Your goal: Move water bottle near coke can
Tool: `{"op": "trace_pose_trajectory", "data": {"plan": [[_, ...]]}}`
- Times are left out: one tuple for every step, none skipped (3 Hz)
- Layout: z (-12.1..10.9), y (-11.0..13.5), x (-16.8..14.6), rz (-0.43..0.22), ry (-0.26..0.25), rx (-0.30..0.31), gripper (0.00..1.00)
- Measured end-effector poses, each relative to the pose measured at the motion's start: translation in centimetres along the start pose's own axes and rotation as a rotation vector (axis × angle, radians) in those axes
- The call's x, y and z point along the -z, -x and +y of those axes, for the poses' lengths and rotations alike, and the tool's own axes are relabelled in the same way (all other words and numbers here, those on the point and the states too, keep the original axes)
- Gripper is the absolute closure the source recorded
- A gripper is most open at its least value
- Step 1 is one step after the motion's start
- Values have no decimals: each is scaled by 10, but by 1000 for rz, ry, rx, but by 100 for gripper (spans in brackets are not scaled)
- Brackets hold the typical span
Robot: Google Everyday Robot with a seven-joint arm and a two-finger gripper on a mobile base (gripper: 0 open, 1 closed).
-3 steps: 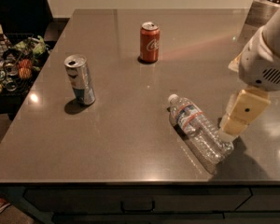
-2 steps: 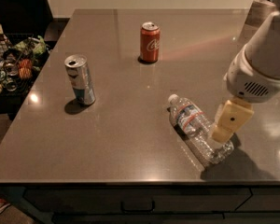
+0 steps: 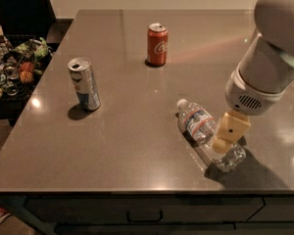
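The water bottle (image 3: 202, 128) lies on its side on the grey table (image 3: 137, 58) at the front right, white cap pointing back left. The coke can (image 3: 157, 44) stands upright at the back middle, well apart from the bottle. My gripper (image 3: 224, 140) hangs from the white arm on the right and is right over the bottle's lower half, its tan finger overlapping the bottle's body.
A slim silver-and-blue can (image 3: 84, 83) stands upright at the left of the table. A dark basket of snacks (image 3: 12, 67) sits off the table's left edge. The table's front edge runs just below the bottle.
The arm has moved left and down, bringing the gripper from beside the bottle's right end to over its body. The bottle and both cans have not moved.
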State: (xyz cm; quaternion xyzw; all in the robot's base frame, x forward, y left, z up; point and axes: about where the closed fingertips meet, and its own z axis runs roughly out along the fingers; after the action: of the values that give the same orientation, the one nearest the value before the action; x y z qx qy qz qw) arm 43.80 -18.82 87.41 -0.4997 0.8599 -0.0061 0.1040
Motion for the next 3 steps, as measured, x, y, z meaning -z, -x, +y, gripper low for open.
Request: {"op": "trace_pose_trajectory", "data": {"plan": [[0, -1, -12, 22, 10, -13, 18], [4, 1, -19, 37, 25, -3, 41], [1, 14, -21, 54, 34, 38, 72]]}}
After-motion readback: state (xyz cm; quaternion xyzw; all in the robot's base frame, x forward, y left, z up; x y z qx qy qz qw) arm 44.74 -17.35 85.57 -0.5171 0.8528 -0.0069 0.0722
